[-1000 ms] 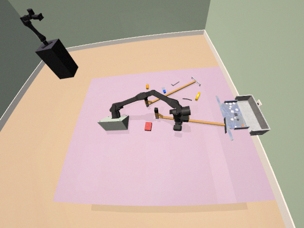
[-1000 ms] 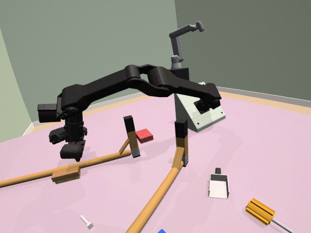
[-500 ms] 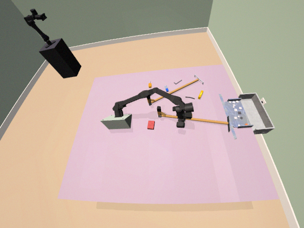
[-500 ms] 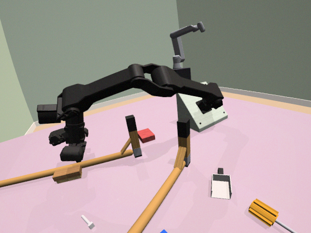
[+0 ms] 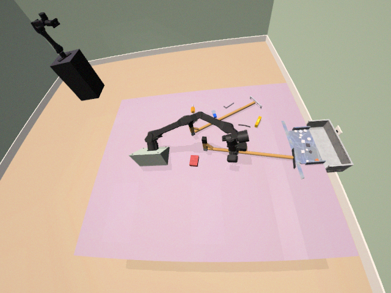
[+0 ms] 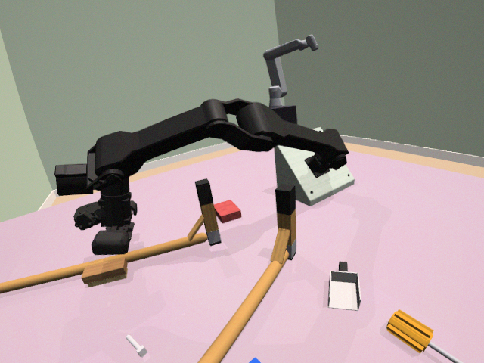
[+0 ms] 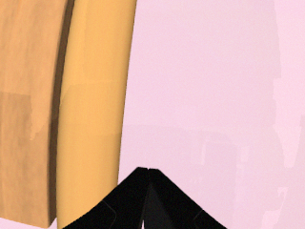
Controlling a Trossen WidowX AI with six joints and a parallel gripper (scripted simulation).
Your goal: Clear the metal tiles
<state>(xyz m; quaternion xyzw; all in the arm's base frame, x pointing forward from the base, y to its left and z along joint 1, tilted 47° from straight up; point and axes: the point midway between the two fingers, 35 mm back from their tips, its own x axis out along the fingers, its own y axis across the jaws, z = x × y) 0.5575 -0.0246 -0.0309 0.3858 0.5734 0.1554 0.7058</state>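
Where the gripper is poised: above and beside the long scraper, fingertips pressed together, nothing held.
Scraper: laid on the pink surface, its round tan pole joined to an upright black-topped grip.
Metal tiles: scattered (small, flat, mostly pale) on the bluish plate beyond the scraper's blade.
Catch box: grey, open-topped, set farther beyond the blade.
Wooden block: grained, beside the scraper's pole.
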